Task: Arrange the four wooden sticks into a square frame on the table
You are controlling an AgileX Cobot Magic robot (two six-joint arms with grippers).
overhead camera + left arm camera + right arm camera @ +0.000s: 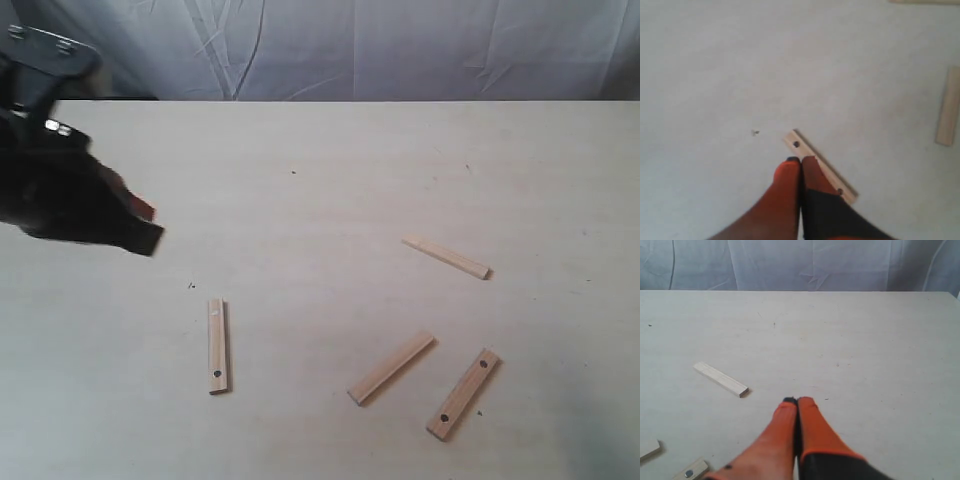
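The left gripper (800,161) has its orange fingers (786,180) pressed together with nothing between them. In the left wrist view their tips overlap a short, flat, tan wooden stick with a dark hole near each end (819,165), lying on a diagonal at lower centre. The exterior view shows that gripper (146,228) at the upper left of the frame, raised and well apart from this holed stick (217,345), which runs top to bottom at lower left. The right gripper (797,401) is likewise closed on nothing, low centre in its own view, above the pale cream matte table (865,340).

Three more sticks lie scattered at the lower right of the exterior view, none touching: a plain tan strip (446,257), a second plain strip (391,368) and a second holed stick (463,394). No square frame exists yet.

The step in hand looks like fetching one of the sticks. To do it well, I judge the fingers should part first, descend straddling its narrow width near mid-length, then close squarely so the thin strip neither pivots nor skids.
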